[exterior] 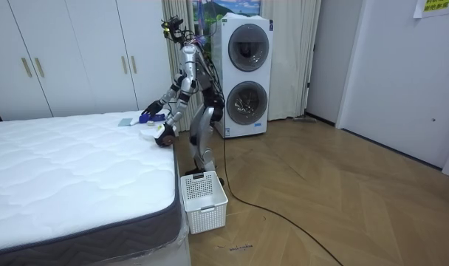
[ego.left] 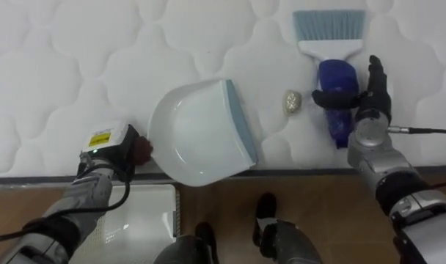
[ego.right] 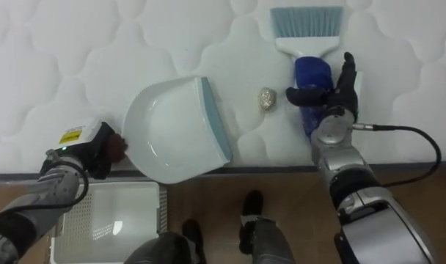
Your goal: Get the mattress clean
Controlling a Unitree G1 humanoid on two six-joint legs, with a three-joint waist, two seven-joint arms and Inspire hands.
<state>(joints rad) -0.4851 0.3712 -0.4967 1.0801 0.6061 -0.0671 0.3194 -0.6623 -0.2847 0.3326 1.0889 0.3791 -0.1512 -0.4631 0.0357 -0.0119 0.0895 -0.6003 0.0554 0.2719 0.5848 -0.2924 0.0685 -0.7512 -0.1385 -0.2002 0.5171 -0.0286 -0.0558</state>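
A white dustpan (ego.left: 197, 136) with a grey-blue lip lies at the mattress's near edge, its mouth facing right. My left hand (ego.left: 113, 150) is at its left end, fingers curled on the hidden handle. A small crumpled ball (ego.left: 293, 101) lies on the mattress (ego.left: 76, 59) just right of the lip. Further right lies a brush (ego.left: 334, 81) with a blue handle and pale blue bristles pointing away from me. My right hand (ego.left: 368, 103) rests beside that handle, thumb stretched across it and fingers straight. In the room view I stand bent over the bed's (exterior: 62, 162) corner.
A white slatted basket (ego.left: 139, 220) stands on the wood floor against the bed, under my left arm, also visible as the basket (exterior: 204, 198) in the room view. Behind me stand stacked laundry machines (exterior: 247, 74), with wardrobes (exterior: 62, 52) at the wall.
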